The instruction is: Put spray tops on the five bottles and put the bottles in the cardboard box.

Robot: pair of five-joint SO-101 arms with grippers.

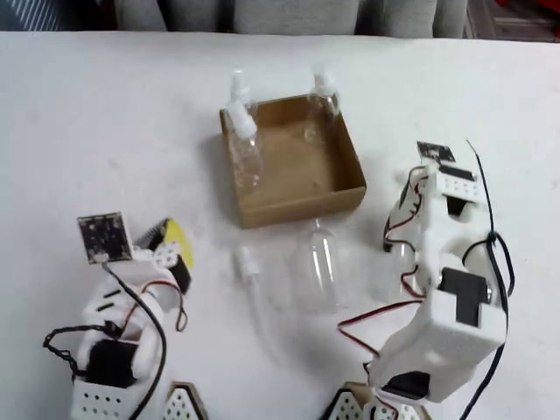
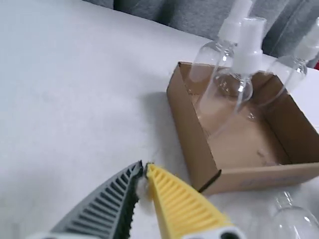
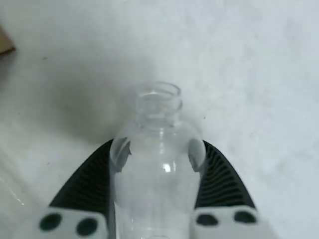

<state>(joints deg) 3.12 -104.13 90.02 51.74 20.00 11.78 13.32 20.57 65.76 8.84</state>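
Right gripper around uncapped bottle

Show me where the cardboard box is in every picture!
High view: the cardboard box sits mid-table, beyond both arms.
Left wrist view: the box lies past the left pincer, open side up.
Right wrist view: probably its corner, a brown sliver beyond the open bottle.
Shared landmark: the capped bottle leaning in the box, high and left wrist views.
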